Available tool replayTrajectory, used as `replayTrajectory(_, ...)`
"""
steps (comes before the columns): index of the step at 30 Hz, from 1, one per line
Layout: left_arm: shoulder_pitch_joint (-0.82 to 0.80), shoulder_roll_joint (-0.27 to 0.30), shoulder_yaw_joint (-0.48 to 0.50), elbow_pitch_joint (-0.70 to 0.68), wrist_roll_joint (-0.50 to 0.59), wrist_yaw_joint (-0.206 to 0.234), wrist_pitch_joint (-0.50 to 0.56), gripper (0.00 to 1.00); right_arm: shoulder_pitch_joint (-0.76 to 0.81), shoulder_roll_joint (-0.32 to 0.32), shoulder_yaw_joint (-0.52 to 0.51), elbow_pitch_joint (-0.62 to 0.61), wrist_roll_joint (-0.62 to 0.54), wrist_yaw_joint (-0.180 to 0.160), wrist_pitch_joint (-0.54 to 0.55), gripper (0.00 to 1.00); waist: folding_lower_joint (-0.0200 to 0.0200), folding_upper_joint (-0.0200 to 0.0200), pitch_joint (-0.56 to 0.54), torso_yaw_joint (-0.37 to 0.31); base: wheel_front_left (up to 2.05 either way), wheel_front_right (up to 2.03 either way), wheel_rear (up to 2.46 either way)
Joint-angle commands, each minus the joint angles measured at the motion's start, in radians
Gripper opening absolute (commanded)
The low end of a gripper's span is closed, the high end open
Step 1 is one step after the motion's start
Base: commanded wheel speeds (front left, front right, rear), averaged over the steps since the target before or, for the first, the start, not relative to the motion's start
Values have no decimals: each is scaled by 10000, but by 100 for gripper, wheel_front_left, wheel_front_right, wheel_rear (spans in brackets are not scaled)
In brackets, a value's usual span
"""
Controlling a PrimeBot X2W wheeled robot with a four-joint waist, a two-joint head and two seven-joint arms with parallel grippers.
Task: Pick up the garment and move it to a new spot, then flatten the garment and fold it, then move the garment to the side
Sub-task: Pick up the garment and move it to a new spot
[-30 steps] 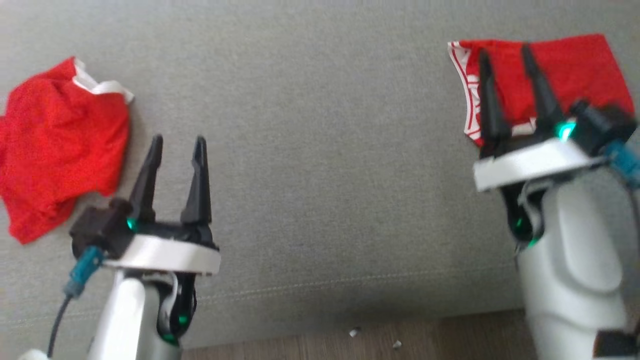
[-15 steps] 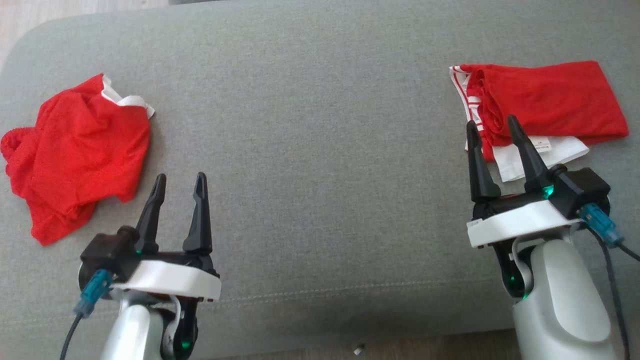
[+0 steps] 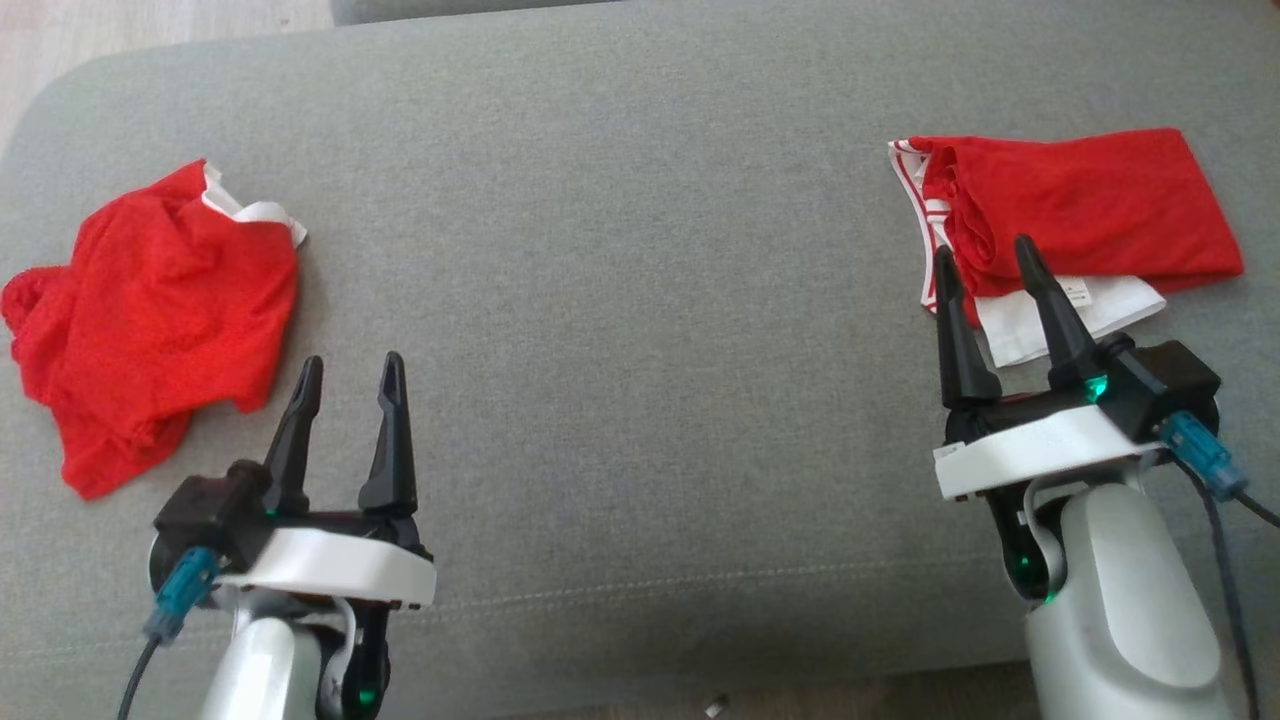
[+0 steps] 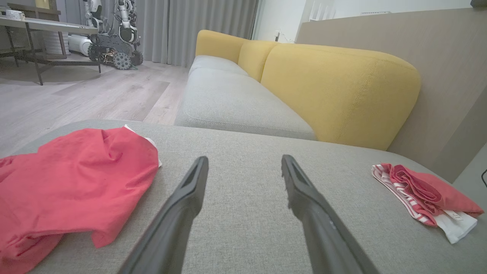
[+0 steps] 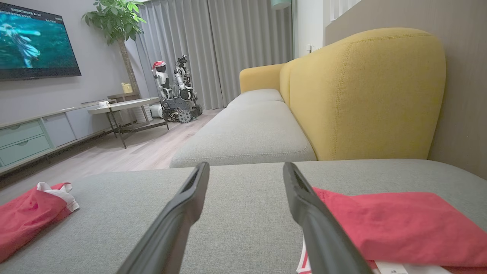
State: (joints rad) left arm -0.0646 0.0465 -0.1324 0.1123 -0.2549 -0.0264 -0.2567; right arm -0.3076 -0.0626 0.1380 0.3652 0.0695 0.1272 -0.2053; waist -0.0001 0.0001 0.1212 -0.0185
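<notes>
- The left gripper (image 3: 353, 362) and right gripper (image 3: 982, 247) are both spread and empty.
- A folded garment (image 3: 1080, 205) lies just beyond the right gripper.
- A crumpled garment (image 3: 150, 310) lies beside the left gripper, to its left.
- Likely next: pick it up, which calls for a leftward reach.

The seat cushion (image 3: 640, 300) is covered with grey woven cloth, matt and a little rough, and the backrest (image 4: 335, 87) behind it has yellow cloth of a similar fine weave. The crumpled garment (image 3: 150, 320) near the cushion's left edge is thin, soft, matt red cloth with a white elastic band (image 3: 255, 210), while the folded garment (image 3: 1090, 200) near the right edge looks smoother and lies on a white cloth piece (image 3: 1090, 310). The fingers of the left claw (image 3: 352, 360) and the right claw (image 3: 983, 245) look like matt black plastic, each above a smooth white plastic ring (image 3: 320, 565), and the floor (image 4: 95, 91) is pale wood with low shine.
</notes>
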Motion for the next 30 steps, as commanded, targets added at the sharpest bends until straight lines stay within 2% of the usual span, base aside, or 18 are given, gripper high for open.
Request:
replayTrajectory(1, -190, 38, 366, -378, 118, 30, -51, 100, -58, 123, 267, -335, 69, 35, -84, 100, 1, -1, -3, 7, 0, 0, 0)
replayTrajectory(7, -208, 38, 327, -431, 128, 32, -51, 100, -64, 123, 298, -399, 48, 35, -53, 100, 1, -1, 25, 187, 0, 0, 0)
replayTrajectory(11, -270, 38, 347, -530, 59, 76, -51, 100, -82, 123, 459, -491, 58, 35, 18, 100, 1, -1, 69, 568, 0, 0, 0)
replayTrajectory(19, -195, 38, 554, -748, -127, 197, -51, 100, -63, 123, 1376, -625, -98, 35, 338, 100, 1, -1, -8, 1806, 0, 0, 0)
replayTrajectory(30, 272, 37, 884, -1037, -161, 328, -51, 100, 120, 86, 1580, -742, -150, 35, 557, 100, 1, -1, -144, 3612, 0, 0, 0)
